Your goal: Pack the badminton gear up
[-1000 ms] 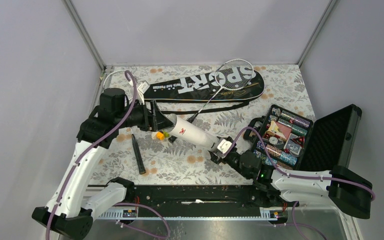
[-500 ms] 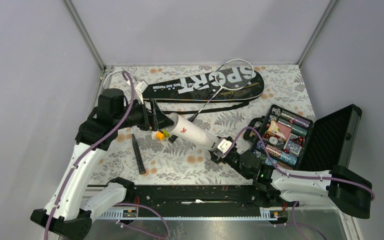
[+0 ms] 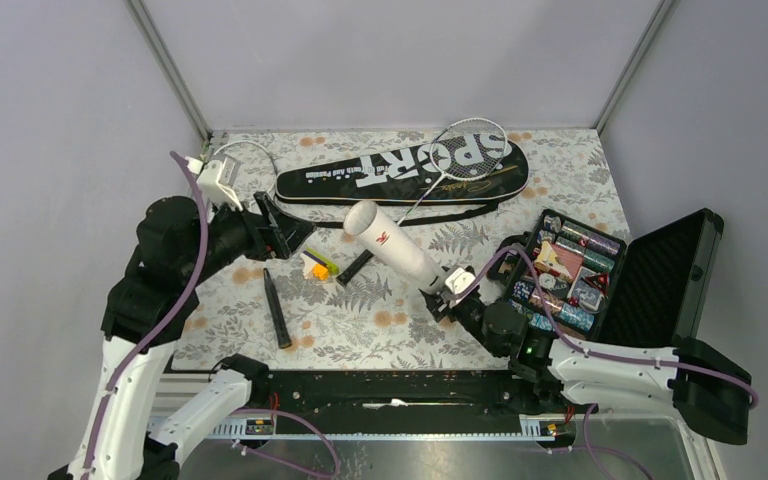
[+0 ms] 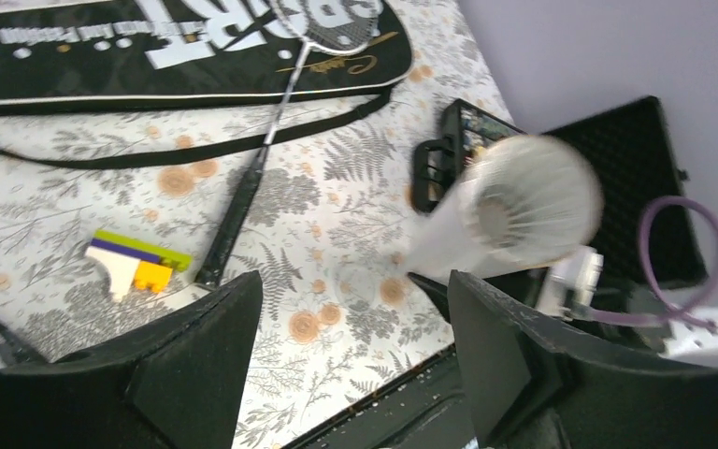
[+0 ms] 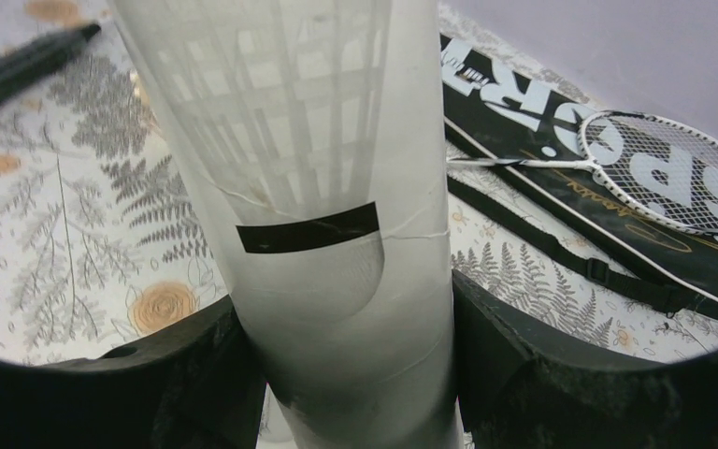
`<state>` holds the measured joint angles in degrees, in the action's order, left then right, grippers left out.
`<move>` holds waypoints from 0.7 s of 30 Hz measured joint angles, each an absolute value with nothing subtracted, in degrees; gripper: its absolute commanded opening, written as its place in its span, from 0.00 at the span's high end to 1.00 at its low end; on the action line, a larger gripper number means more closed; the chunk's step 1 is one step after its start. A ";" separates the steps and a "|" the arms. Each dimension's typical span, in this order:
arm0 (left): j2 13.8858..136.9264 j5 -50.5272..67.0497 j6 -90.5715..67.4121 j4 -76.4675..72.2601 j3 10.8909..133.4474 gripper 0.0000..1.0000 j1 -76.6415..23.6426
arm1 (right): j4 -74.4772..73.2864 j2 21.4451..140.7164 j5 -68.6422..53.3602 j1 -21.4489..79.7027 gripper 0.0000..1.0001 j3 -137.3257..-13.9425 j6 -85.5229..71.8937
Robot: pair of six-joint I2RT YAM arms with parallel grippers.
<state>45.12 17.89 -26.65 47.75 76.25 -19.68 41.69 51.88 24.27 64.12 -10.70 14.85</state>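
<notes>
Overhead, the tube (image 3: 397, 250) slants up from the right gripper (image 3: 447, 297), which clasps its lower end, and its open mouth points toward ten o'clock. The left gripper (image 3: 282, 228) stands at nine o'clock of that mouth, apart from it, jaws spread and empty. At twelve o'clock lies the bag (image 3: 310, 183) with a racket (image 3: 475, 150) across it. I judge the tube light, smooth and thin-walled, so easily crushed; it is best held gently round the body near one end.

From the left wrist, the fingers (image 4: 196, 365) stand wide with nothing between them. At three o'clock the tube's blurred mouth shows what looks like a shuttlecock (image 4: 500, 210) inside.

From the right wrist, both fingers (image 5: 542, 374) press the tube's flanks, and feathers show faintly through its wall.
</notes>
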 measured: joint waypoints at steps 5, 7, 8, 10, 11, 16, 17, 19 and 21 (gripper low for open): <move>45.50 12.60 -28.36 48.40 72.44 0.30 -19.68 | 35.51 45.06 26.13 64.12 0.39 -12.88 10.81; 46.44 12.34 -29.02 48.64 70.41 0.32 -19.68 | 30.92 41.25 26.55 64.12 0.39 -14.28 8.86; 47.42 12.34 -29.32 48.75 69.10 0.33 -19.68 | 28.38 39.00 27.00 64.12 0.40 -15.07 7.60; 48.88 12.40 -30.09 48.53 66.87 0.37 -19.81 | 24.14 34.85 27.88 64.12 0.40 -16.43 5.08; 49.71 12.60 -30.39 48.10 65.30 0.38 -19.92 | 21.65 32.42 28.27 64.12 0.40 -17.12 3.57; 52.45 12.82 -32.27 44.31 56.03 0.44 -21.87 | 11.62 21.50 29.65 64.12 0.42 -18.50 -2.24; 52.90 12.73 -32.91 43.20 54.35 0.44 -22.63 | 9.50 19.09 29.98 64.12 0.42 -18.52 -3.18; 54.11 12.29 -34.09 40.73 51.44 0.44 -25.10 | 5.89 15.44 30.94 64.12 0.42 -18.55 -4.69; 55.68 11.55 -35.07 38.35 49.60 0.44 -28.01 | 1.65 12.21 31.73 64.12 0.42 -18.57 -5.91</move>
<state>55.68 11.55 -35.07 38.35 49.60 -28.01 1.65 12.21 31.73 64.12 -18.57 -5.91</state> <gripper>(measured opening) 0.565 0.681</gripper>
